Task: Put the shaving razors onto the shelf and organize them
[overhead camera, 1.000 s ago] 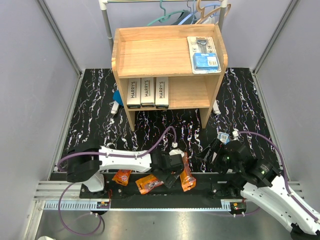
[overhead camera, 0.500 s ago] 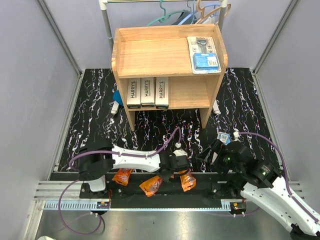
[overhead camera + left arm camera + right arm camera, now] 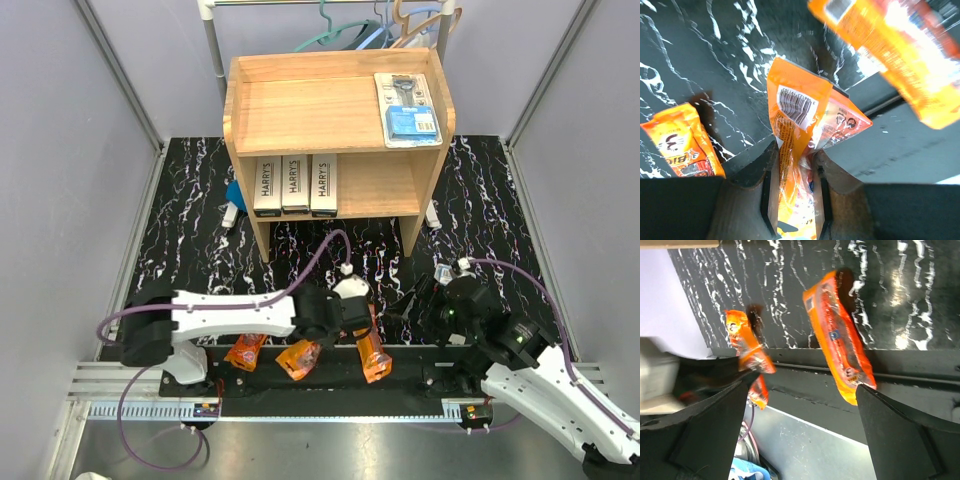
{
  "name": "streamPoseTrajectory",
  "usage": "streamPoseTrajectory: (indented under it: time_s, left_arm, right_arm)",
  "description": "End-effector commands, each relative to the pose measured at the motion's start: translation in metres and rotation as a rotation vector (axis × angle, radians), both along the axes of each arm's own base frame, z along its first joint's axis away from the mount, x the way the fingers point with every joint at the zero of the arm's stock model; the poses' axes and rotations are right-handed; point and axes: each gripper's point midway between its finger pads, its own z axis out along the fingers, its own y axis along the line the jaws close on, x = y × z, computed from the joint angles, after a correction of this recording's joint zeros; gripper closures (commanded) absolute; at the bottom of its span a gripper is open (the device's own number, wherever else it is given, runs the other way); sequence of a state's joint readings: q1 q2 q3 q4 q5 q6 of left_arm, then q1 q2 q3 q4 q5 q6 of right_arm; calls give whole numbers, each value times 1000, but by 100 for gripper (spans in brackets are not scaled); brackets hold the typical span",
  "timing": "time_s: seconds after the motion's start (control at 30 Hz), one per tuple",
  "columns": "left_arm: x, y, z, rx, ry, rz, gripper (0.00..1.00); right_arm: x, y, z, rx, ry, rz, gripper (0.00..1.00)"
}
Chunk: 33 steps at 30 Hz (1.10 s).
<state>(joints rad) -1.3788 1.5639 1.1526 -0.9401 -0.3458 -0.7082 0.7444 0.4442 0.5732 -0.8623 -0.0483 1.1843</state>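
The orange packet (image 3: 795, 125) is pinched edge-on in my left pincer (image 3: 795, 160) at the counter's (image 3: 190, 230) near edge, well apart from the shelf (image 3: 300, 110). I reckon its slick, floppy film could slip or fold in transit. My right pincer (image 3: 802, 385) gapes, holding nothing.

3 Harry's boxes (image 3: 295, 184), 3 orange packets (image 3: 300, 358), 1 blister pack (image 3: 407, 108), 1 shelf (image 3: 300, 110).

Orange packets (image 3: 371, 352), black white-veined tabletop (image 3: 190, 230), perhaps marbled
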Motion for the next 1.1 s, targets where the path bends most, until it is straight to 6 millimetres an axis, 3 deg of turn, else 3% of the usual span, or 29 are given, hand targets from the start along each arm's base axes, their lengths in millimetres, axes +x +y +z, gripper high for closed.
streamPoseTrajectory:
  time_s: [0.0,0.03,0.1,0.13,0.2,0.23,0.3,0.33,0.37,0.4,0.5,0.7,0.8,0.87,0.93,1.07]
  left_arm:
    - [25,4,47,-152,-78,110,98]
    - [23,6,46,-178,-48,110,98]
    - [37,2,68,-328,-50,149,98]
    - [34,5,67,-365,-20,150,98]
    - [48,4,98,-546,-49,185,98]
    - [47,8,96,-589,-30,191,99]
    - [59,17,128,-759,-79,239,100]
    - [61,24,127,-793,-74,282,100]
    - [68,35,142,-860,-110,322,100]
    - [70,41,145,-884,-118,351,100]
    - [77,59,143,-896,-120,472,100]
    - [82,55,128,-861,-1,689,100]
    - [87,47,121,-862,36,771,100]
    - [92,43,118,-865,48,812,100]
    - [95,39,118,-886,67,863,100]
    - [100,34,120,-956,99,956,100]
  right_arm:
    - [8,21,35,93,-97,76,0]
    - [10,26,41,113,-118,91,0]
    - [7,34,46,156,-122,129,0]
    - [9,40,53,194,-142,138,0]
    - [5,46,52,236,-128,161,0]
    - [7,51,60,291,-137,149,0]
    - [5,54,61,350,-140,149,0]
    - [5,54,68,387,-160,143,0]
    - [5,54,70,392,-167,142,0]
    - [6,53,72,388,-176,141,0]
    - [5,54,78,359,-181,169,0]
    - [13,65,92,271,-217,204,0]
    - [10,81,94,234,-242,229,0]
    - [-5,100,89,199,-232,298,0]
    - [3,114,82,118,-256,274,0]
    - [-11,147,71,-1,-323,295,0]
